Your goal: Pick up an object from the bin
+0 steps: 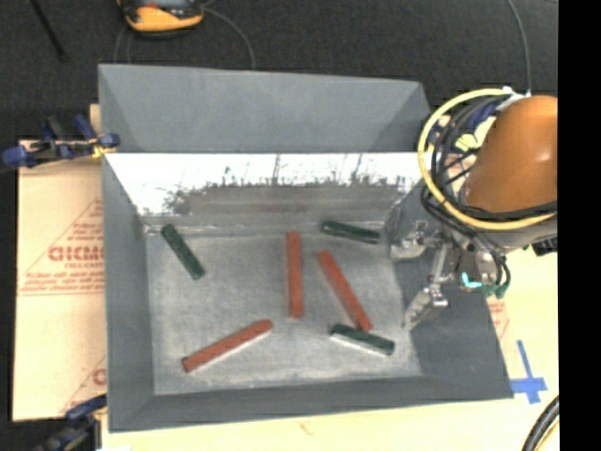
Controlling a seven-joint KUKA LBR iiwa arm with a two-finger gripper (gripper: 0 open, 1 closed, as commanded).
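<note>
Orange wrist cover [512,158] stands highest, ringed with cables, over the bin's right side. Below it we see the claw [421,275] hanging low over the right sloping wall of the bin [263,120], just at the floor's edge. We cannot tell whether it is released or clenched. We see nothing in it.

Six sticks lie flat on the floor, scattered.
- Nearest the claw: dark green stick [362,339] at front right, just below and left of it.
- Second green stick [352,231] by the back wall, up and left of the claw.
- Slanted red stick [343,290] between the two, its lower end touching or nearly touching the front green one.
- Further off: upright red stick [295,273] at centre, long red stick [225,344] at front left, green stick [182,252] at far left.

We judge no pick made yet. The claw sits where the arm enters, so the front green stick looks the readiest target. Its red neighbour may crowd the grasp.
</note>
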